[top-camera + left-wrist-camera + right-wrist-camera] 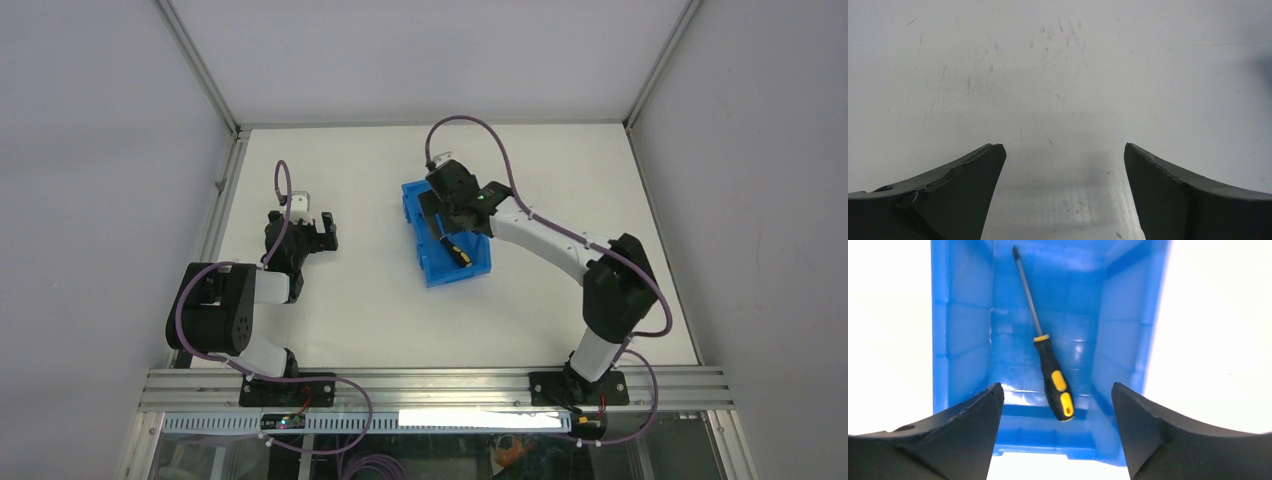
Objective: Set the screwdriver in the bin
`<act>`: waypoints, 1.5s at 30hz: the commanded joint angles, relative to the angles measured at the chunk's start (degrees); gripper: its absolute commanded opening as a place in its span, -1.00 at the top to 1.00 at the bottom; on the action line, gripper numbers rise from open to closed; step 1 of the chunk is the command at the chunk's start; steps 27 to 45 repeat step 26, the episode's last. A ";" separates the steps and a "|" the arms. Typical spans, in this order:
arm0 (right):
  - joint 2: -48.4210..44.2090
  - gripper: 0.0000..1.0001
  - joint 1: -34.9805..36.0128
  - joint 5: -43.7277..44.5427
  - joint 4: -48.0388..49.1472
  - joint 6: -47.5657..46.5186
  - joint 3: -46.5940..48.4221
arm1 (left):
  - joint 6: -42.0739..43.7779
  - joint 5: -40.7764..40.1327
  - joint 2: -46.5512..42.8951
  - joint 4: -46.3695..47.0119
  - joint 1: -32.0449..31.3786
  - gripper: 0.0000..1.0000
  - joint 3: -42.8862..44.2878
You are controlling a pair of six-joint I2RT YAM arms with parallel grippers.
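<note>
Nearest the bases, the left end effector (pixel 1063 147) hovers over the bench (pixel 360 300), its jaws wide apart and gripping nothing. Farther out, the right end effector (pixel 1058 386) hangs above the bin (pixel 965 340), its jaws spread wide and empty. The screwdriver (pixel 1043 342) lies on the bin's floor, tip pointing away.

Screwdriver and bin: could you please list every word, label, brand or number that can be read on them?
None: the screwdriver and the bin show no readable text, label or number in any view.
</note>
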 commanded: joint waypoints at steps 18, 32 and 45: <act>-29.40 -0.98 -33.96 12.00 -3.83 6.90 -13.49 | -1.02 1.07 -1.72 1.43 0.11 -0.98 1.22; -29.97 -0.98 -34.80 12.36 -0.38 8.19 -16.57 | -0.98 1.07 -1.77 1.43 0.17 -0.98 1.22; -29.97 -0.98 -34.80 12.36 -0.38 8.19 -16.57 | -0.98 1.07 -1.77 1.43 0.17 -0.98 1.22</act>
